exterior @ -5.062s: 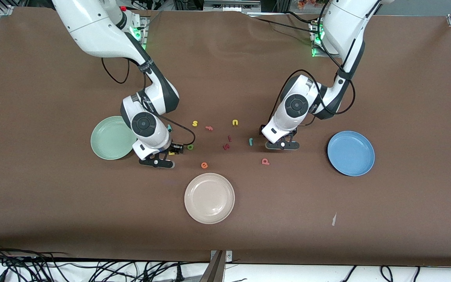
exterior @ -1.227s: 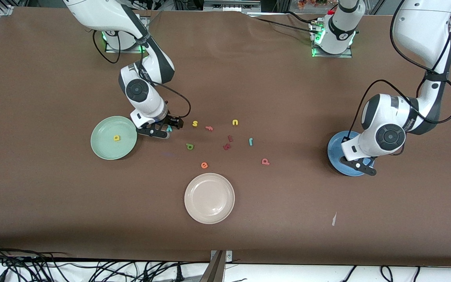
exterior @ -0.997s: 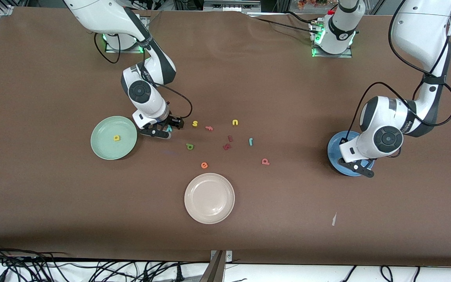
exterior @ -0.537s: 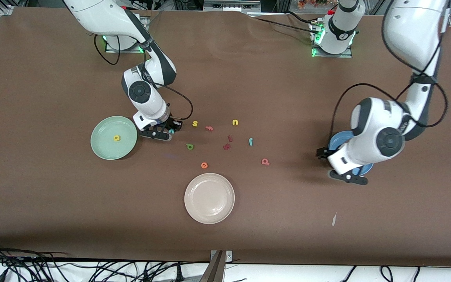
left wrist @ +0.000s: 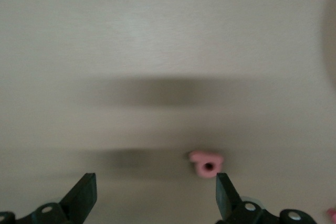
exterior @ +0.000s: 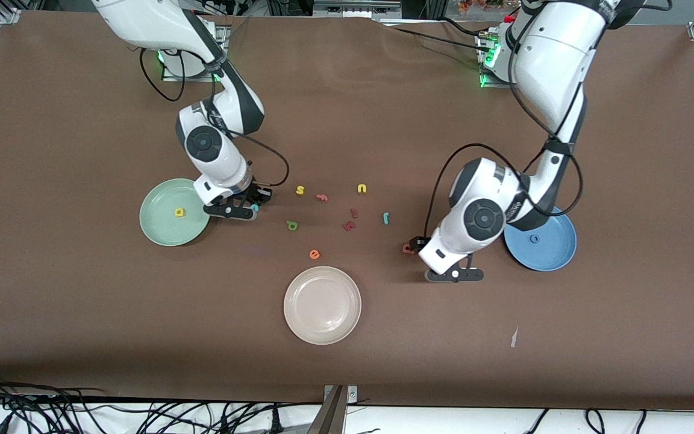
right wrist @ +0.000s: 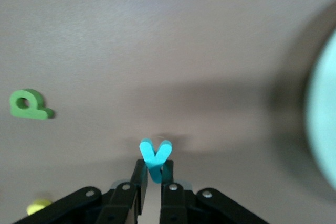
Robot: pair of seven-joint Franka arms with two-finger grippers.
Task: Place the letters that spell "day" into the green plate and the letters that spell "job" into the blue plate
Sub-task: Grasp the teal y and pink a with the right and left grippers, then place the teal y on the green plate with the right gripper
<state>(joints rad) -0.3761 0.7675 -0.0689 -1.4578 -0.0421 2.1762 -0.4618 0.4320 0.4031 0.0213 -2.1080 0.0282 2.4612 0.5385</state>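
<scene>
My right gripper (exterior: 254, 205) (right wrist: 153, 174) is shut on the light-blue "y" (exterior: 255, 208) (right wrist: 156, 156), low over the table beside the green plate (exterior: 160, 232) (right wrist: 323, 124). The yellow "a" (exterior: 179, 212) lies in that plate. The green "d" (exterior: 291, 225) (right wrist: 29, 105) lies on the table nearby. My left gripper (exterior: 414, 246) (left wrist: 153, 195) hangs open just over the salmon "b" (exterior: 406, 248) (left wrist: 206, 163), which sits close to one fingertip. The blue "o" (exterior: 534, 239) rests in the blue plate (exterior: 558, 253). The teal "j" (exterior: 385, 218) lies mid-table.
A cream plate (exterior: 321, 305) sits nearer the front camera. Loose on the table's middle are a yellow "s" (exterior: 300, 190), a salmon "f" (exterior: 321, 196), a yellow "u" (exterior: 362, 188), an orange "e" (exterior: 314, 254) and dark red pieces (exterior: 350, 220).
My left gripper opened over the blue plate, left the "o" there and swung across to the "b". My right gripper shut on the "y" and shifted slightly toward the green plate.
</scene>
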